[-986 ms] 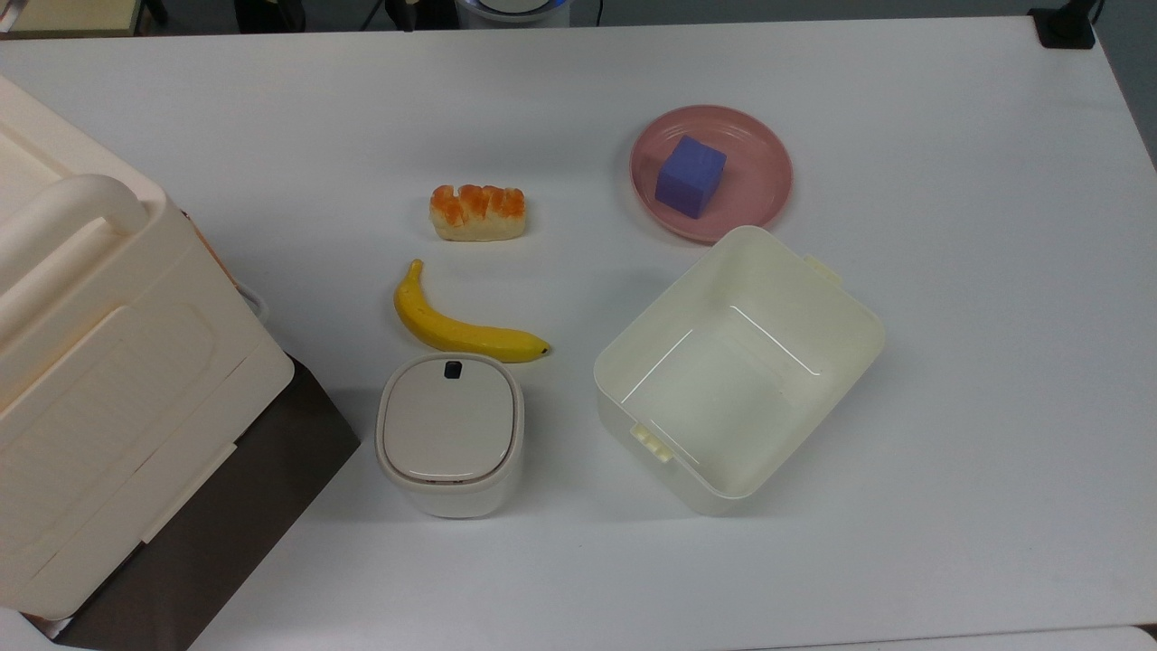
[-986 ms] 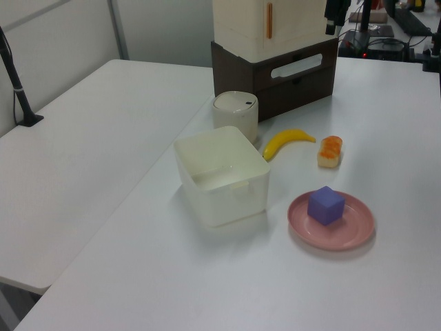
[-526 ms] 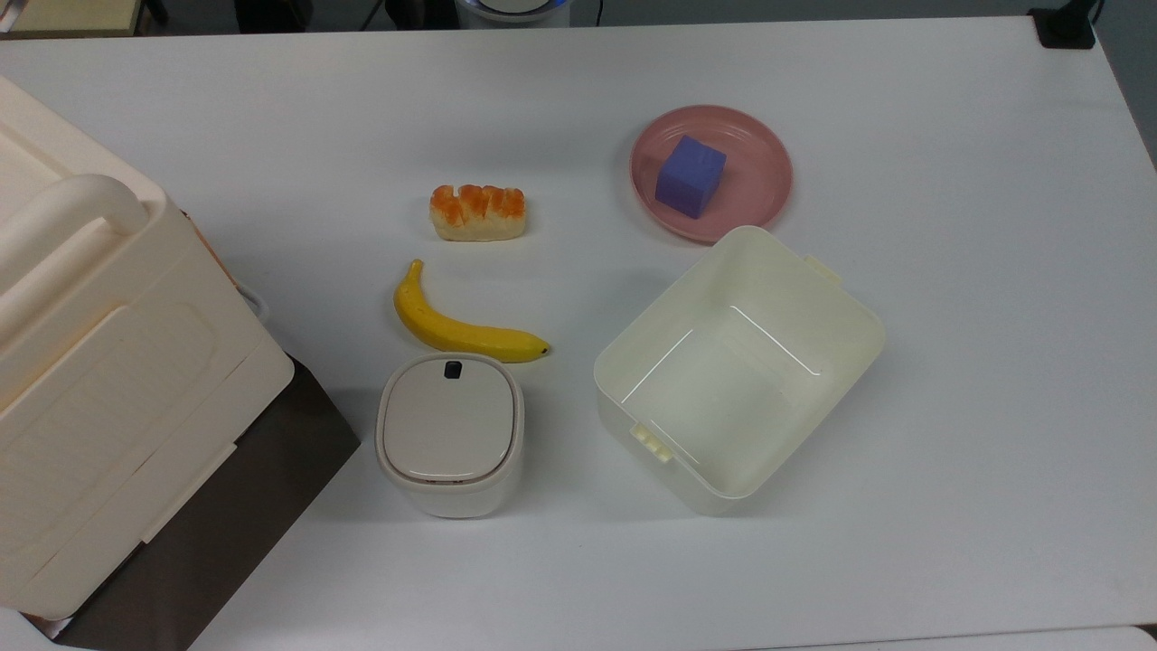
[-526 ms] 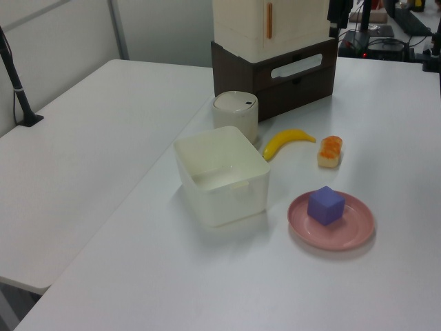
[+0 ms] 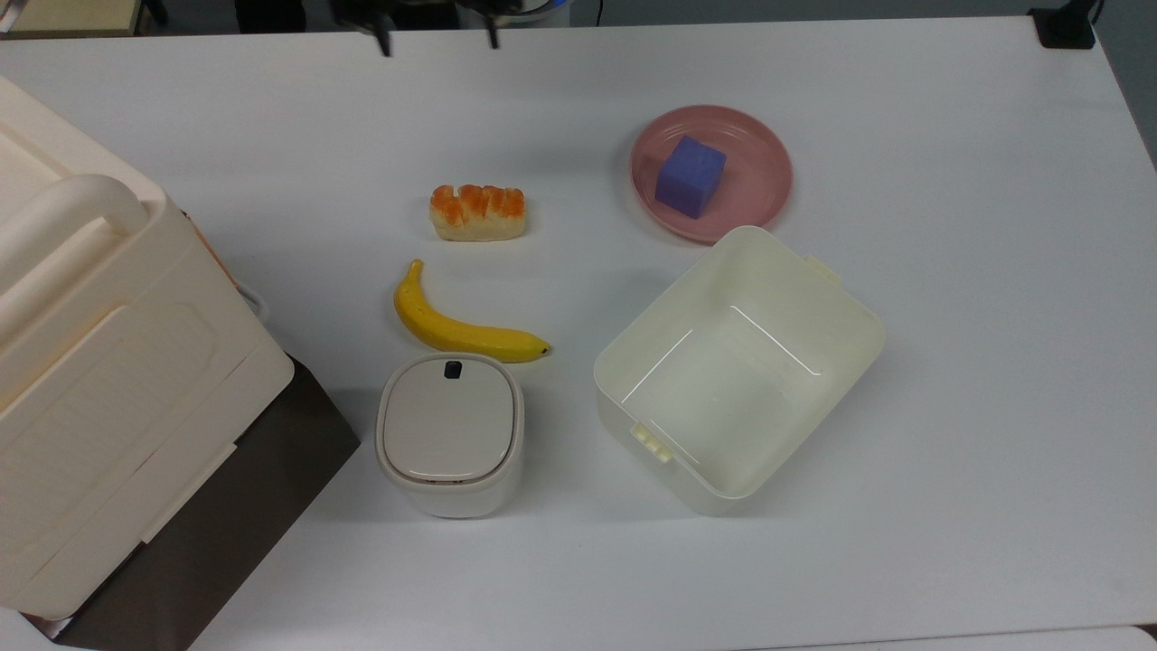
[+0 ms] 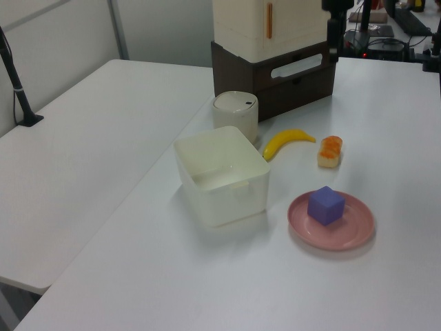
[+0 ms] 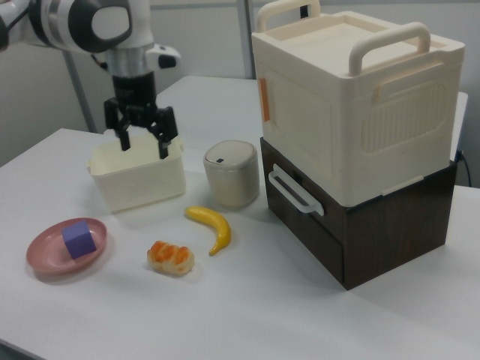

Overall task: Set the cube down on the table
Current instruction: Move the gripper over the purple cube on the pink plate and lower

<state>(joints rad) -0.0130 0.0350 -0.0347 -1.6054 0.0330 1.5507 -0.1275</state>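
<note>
Top view: the cube sits on the round pink plate, which lies on the table just beside the far corner of the cream open bin. The bread piece and the banana lie to the top view's left of the plate, and the lidded container stands just below the banana. The gripper is at the picture's upper edge, well apart from the cube, its 2 dark fingers spread wide with nothing between them.

In the right view the gripper hangs in the air in front of the bin, fingers pointing down and wide apart, empty. The cube rests on the plate at the right view's lower left, near the bread piece. A large cream box with 2 handles sits on a dark brown drawer unit.

In the left view the cube is upright on the plate.
</note>
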